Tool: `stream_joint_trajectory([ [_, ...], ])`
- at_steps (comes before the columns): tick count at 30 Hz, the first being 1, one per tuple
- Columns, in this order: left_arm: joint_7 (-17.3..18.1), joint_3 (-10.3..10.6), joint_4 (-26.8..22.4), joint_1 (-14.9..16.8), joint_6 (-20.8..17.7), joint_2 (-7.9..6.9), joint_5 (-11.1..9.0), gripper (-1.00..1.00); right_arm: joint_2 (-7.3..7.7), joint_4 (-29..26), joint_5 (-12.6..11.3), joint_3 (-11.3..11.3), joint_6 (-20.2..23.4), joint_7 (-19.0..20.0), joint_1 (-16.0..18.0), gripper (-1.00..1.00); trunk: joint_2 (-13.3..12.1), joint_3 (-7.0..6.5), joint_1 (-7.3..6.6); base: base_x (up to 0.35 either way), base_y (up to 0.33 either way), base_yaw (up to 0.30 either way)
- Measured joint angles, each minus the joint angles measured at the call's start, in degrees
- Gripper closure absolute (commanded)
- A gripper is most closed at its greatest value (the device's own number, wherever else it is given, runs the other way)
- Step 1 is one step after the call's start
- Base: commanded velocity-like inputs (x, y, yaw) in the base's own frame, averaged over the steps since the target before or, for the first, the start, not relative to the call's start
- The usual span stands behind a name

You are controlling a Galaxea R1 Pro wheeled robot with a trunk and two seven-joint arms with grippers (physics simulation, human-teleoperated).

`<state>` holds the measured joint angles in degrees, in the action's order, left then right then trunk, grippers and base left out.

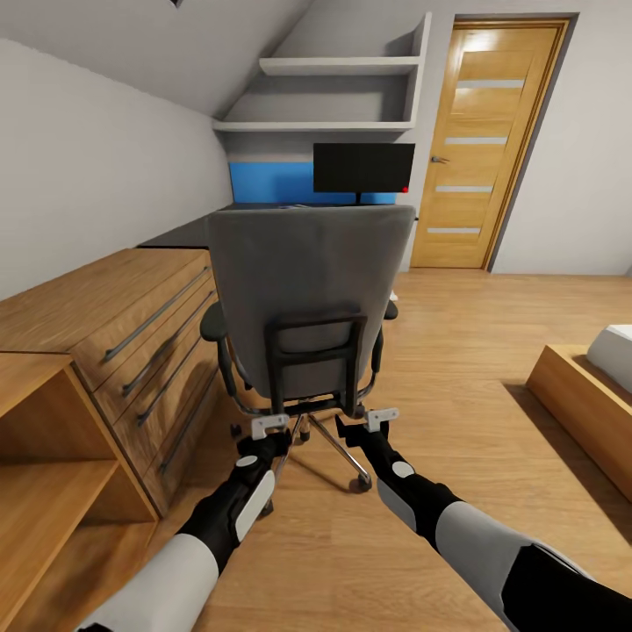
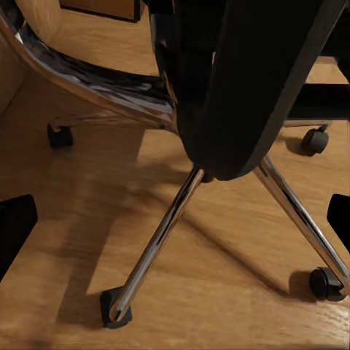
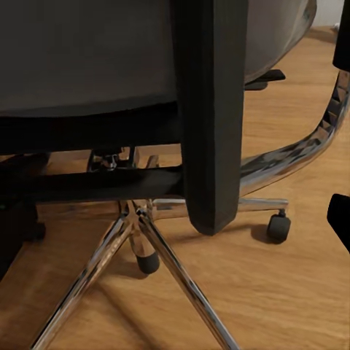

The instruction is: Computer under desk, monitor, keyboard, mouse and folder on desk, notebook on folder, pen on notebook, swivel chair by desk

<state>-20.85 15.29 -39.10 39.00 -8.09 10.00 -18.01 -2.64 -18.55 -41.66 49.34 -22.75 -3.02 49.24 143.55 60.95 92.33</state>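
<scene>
The swivel chair [image 1: 307, 290] stands with its grey back toward me, so its seat and whatever lies on it are hidden. Behind it the monitor [image 1: 363, 168] stands on the black desk [image 1: 189, 230], in front of the blue back panel. My left gripper [image 1: 268, 427] and right gripper [image 1: 379, 419] hang low behind the chair, at the lower corners of its black back frame. Both are open. In the left wrist view a black frame bar [image 2: 233, 87] lies between the spread fingers [image 2: 14, 233]. The right wrist view has the other bar [image 3: 208, 117] between the fingers [image 3: 339, 219].
A light oak chest of drawers [image 1: 132, 325] and an open oak shelf unit [image 1: 53, 474] line the left wall. A wooden door [image 1: 491, 140] is at the back right. A low wooden bed frame [image 1: 579, 395] stands at the right. Wood floor lies between chair and bed.
</scene>
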Motion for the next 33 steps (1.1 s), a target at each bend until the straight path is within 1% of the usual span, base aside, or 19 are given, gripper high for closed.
stream_joint_trajectory([
  [3,-0.02,0.17,0.5,0.0,0.05,0.0,0.02,-1.0,0.07,0.04,0.0,-0.05,0.01,0.0,0.0,-1.0,0.0,0.0,0.0,0.027,0.0,0.0],
  [11,-0.03,0.35,0.74,0.0,0.07,0.0,0.07,-1.0,0.3,0.03,-0.01,-0.08,0.19,-0.04,0.0,-1.0,0.0,0.0,-0.01,0.168,0.0,0.0],
  [20,-0.03,0.43,0.77,0.0,0.07,0.0,0.07,-1.0,0.41,0.07,0.06,-0.03,0.07,0.1,0.0,-1.0,0.0,0.0,-0.01,0.045,0.0,0.0],
  [27,0.02,0.48,0.76,0.0,0.07,0.0,0.15,-1.0,0.43,0.07,0.02,0.0,-0.08,0.13,0.0,-1.0,0.0,0.0,-0.03,0.199,0.0,0.0],
  [33,0.05,0.5,0.78,0.0,0.07,0.0,0.07,-1.0,0.43,0.12,0.01,0.06,-0.13,0.1,0.0,-1.0,0.0,-0.03,0.0,0.062,0.0,-0.027],
])
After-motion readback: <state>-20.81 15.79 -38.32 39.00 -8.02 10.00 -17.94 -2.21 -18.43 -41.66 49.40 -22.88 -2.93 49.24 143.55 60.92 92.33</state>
